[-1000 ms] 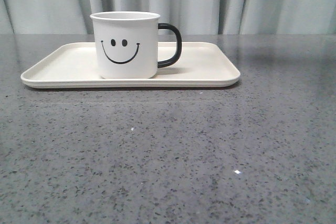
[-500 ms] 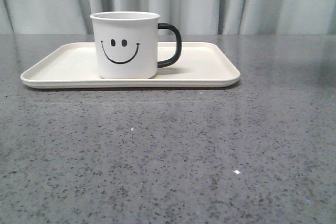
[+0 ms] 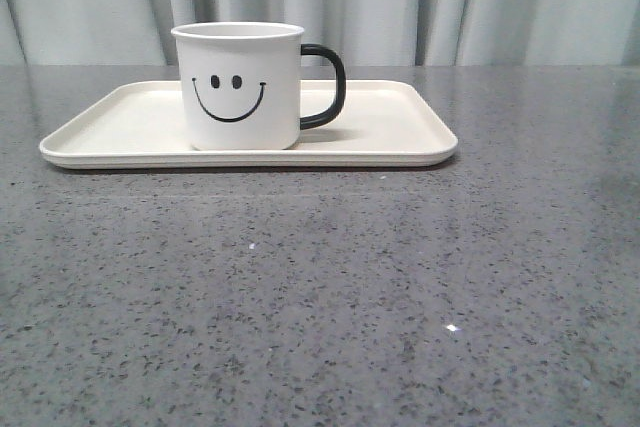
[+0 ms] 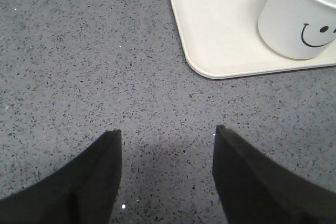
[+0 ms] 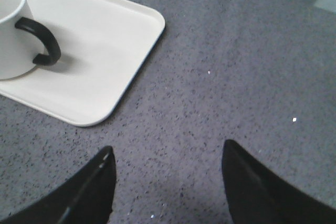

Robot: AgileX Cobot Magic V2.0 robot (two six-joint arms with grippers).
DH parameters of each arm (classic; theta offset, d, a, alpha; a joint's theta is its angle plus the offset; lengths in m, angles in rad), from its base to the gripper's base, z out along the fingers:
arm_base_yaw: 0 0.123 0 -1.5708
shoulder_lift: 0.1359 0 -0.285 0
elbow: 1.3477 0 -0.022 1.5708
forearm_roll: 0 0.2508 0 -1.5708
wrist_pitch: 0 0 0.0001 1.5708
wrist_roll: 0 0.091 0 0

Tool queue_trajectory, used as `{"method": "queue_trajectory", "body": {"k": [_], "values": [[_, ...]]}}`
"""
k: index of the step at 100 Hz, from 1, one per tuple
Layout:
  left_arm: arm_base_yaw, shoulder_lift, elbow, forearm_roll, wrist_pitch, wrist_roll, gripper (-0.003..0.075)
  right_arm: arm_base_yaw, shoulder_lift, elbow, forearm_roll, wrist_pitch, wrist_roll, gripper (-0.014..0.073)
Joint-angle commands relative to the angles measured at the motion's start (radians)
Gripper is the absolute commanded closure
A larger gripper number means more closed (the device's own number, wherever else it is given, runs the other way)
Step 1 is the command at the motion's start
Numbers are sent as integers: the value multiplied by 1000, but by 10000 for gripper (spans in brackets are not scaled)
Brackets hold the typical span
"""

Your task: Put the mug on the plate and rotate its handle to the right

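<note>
The white mug (image 3: 243, 87) with a black smiley face stands upright on the cream plate (image 3: 400, 132) in the front view. Its black handle (image 3: 328, 85) points to the right. The mug (image 4: 302, 22) and a plate corner (image 4: 210, 51) show in the left wrist view. My left gripper (image 4: 167, 136) is open and empty over bare table, apart from the plate. The right wrist view shows the handle (image 5: 44, 40), the mug (image 5: 13, 30) and the plate's end (image 5: 121, 61). My right gripper (image 5: 168, 153) is open and empty over bare table. Neither gripper shows in the front view.
The plate sits on a grey speckled table (image 3: 320, 297). Pale grey curtains (image 3: 450, 2) hang behind the table's far edge.
</note>
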Motion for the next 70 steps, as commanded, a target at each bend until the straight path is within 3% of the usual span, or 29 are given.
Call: {"method": "queue_trajectory", "body": {"k": [1,45,57,70], "values": [[-1,-5,-26,-5,-61,-7,331,-7,-61,37,15,-81,44,141],[-1,-5,-26,-5,-61,-7,332,-7,-175,147,11,-108,72,153],[-1,-5,-26,-5,-61,-7,358,-7,-175,147,11,-105,72,273],[-1,-5,-26,-5,-63,-7,484,-7,-175,147,11,-105,72,490]]}}
